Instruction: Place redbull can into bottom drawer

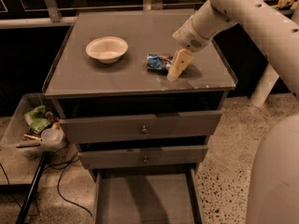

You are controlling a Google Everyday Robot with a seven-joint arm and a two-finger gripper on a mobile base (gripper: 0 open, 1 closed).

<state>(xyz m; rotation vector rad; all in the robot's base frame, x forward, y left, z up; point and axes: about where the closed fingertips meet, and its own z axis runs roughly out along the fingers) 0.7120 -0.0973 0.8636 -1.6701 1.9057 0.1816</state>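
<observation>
The redbull can point(158, 62) lies on its side on the cabinet top point(93, 80), right of centre. My gripper point(176, 67) hangs just to the right of the can, its yellowish fingers point(179, 63) pointing down and left, touching or nearly touching the can's right end. The bottom drawer point(145, 199) is pulled out below, its flat grey floor bare.
A white bowl point(107, 48) sits on the cabinet top to the left of the can. Two knobbed drawers point(142, 127) are slightly ajar above the bottom drawer. A clear bin with rubbish point(35, 125) stands at the left. Cables lie on the floor.
</observation>
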